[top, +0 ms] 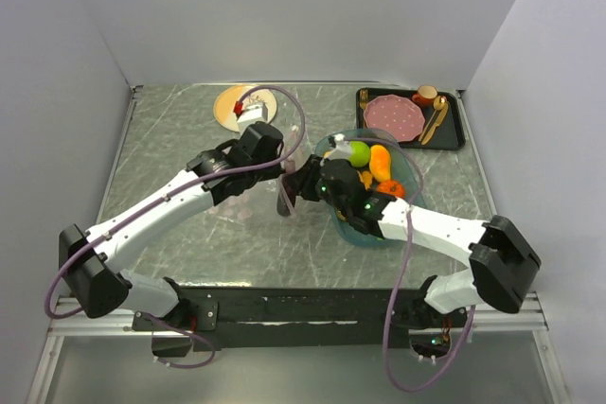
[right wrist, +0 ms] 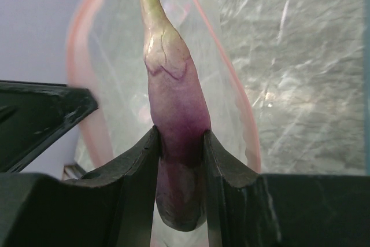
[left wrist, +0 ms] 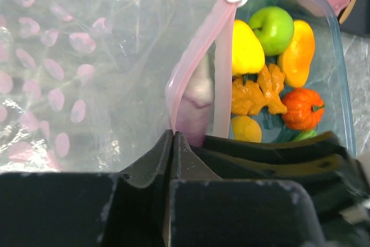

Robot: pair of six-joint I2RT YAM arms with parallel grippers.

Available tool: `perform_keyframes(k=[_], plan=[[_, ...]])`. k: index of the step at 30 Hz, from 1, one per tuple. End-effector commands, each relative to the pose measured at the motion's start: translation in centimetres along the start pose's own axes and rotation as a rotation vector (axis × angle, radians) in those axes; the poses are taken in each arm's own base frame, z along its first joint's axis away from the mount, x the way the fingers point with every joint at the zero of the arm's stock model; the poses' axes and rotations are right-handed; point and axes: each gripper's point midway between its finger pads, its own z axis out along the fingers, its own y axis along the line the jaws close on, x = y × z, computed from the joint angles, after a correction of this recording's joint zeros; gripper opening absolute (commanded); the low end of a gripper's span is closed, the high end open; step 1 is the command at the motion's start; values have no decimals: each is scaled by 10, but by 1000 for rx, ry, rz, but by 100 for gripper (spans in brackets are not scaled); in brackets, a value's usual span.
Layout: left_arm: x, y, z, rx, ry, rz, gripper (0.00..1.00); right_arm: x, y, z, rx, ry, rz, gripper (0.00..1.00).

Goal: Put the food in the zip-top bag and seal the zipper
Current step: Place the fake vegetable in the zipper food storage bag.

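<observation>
Right wrist: R tool [right wrist: 180,137] grips eggplant [right wrist: 171,85]; L tool [left wrist: 173,136] pinches zipper [left wrist: 195,53].

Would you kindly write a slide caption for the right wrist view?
Right gripper grips the purple eggplant, its tip framed by the zip-top bag's open, pink-edged mouth.

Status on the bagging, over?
Left gripper shut on zipper, bag mouth open. Right gripper clamps eggplant, tip at the mouth. Other food in bin. No obstruction seen.
</observation>
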Motion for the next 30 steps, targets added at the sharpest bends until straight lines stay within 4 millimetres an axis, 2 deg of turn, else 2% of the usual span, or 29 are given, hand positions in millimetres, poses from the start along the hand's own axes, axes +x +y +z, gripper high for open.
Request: perform_keyframes(k=[1, 3, 5, 6, 7, 9, 10, 12, 14, 15, 17, 18, 20, 21, 23, 24, 25, 28, 30], plan=[[-36, -3, -23, 19, -121, -71, 7, 4, 25, 6, -34, 92, -71, 36], [-36, -3, -24, 31, -121, -63, 9, 8, 25, 4, -40, 132, -114, 43], [-36, -2, -25, 28, -116, -66, 9, -7, 33, -4, -44, 97, -120, 68], [-38, -3, -26, 34, -117, -66, 8, -17, 33, -6, -33, 64, -122, 78], [-39, -3, -26, 30, -117, -65, 8, -28, 33, -16, -27, 40, -128, 83], [-39, 0, -26, 14, -116, -65, 8, -40, 30, -26, -27, 6, -136, 83], [-40, 2, -26, 7, -120, -65, 8, -57, 31, -36, -33, -32, -125, 83], [-40, 5, -27, -8, -121, -72, 8, -65, 22, -47, -10, -54, -123, 84], [-47, 9, -32, -25, -141, -94, 6, -85, 16, -64, 7, -117, -109, 81], [-54, 6, -39, -10, -142, -93, 6, -86, 7, -69, 32, -126, -110, 79], [-67, 1, -50, 18, -136, -98, 11, -102, -4, -85, 59, -183, -83, 79], [-78, 0, -59, 20, -155, -97, 12, -100, -15, -88, 75, -181, -84, 77], [-82, 5, -54, -2, -167, -89, 14, -103, -27, -95, 82, -194, -81, 76], [-80, 6, -49, -3, -153, -80, 10, -101, -46, -93, 124, -187, -77, 76], [-68, 1, -38, 17, -78, -66, 2, -90, -67, -84, 173, -110, -92, 76], [-64, -3, -37, 28, -52, -69, 1, -88, -85, -83, 236, -63, -93, 77], [-59, -10, -32, 56, -34, -69, 1, -76, -102, -74, 294, 11, -131, 78], [-37, -8, -21, 76, 17, -75, 1, -59, -129, -64, 389, 139, -190, 82], [-32, -9, -19, 93, 26, -81, 1, -55, -134, -65, 403, 164, -193, 88]])
